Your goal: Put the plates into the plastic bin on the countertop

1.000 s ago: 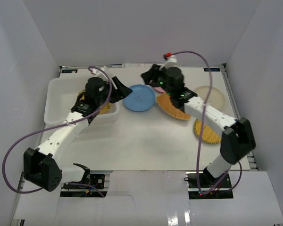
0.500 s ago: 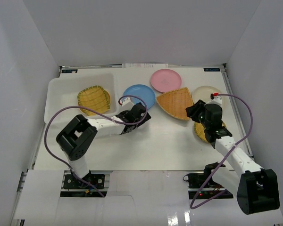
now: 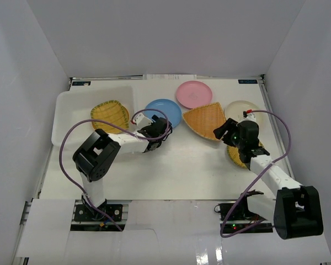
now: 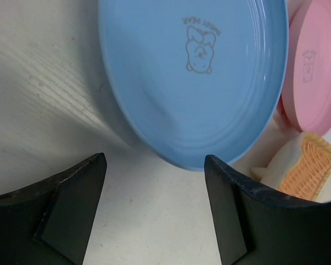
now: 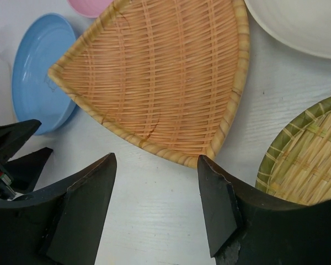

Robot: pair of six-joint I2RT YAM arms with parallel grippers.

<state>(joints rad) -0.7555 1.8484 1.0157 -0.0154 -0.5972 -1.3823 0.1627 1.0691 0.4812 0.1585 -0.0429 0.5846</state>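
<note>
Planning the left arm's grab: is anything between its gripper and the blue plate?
Nothing visible. The left gripper stands open just short of the blue plate, at its near rim, with only bare countertop between the fingers.

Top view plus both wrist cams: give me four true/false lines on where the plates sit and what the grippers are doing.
1. The yellow woven dish lies inside the plastic bin. True.
2. The blue plate is in the bin too. False: it sits on the countertop, just right of the bin.
3. The left gripper is open, with the blue plate's rim just ahead of its fingers. True.
4. The right gripper is shut on the fan-shaped orange dish. False: its jaws stand open and the dish lies flat on the countertop in front of them.
</note>
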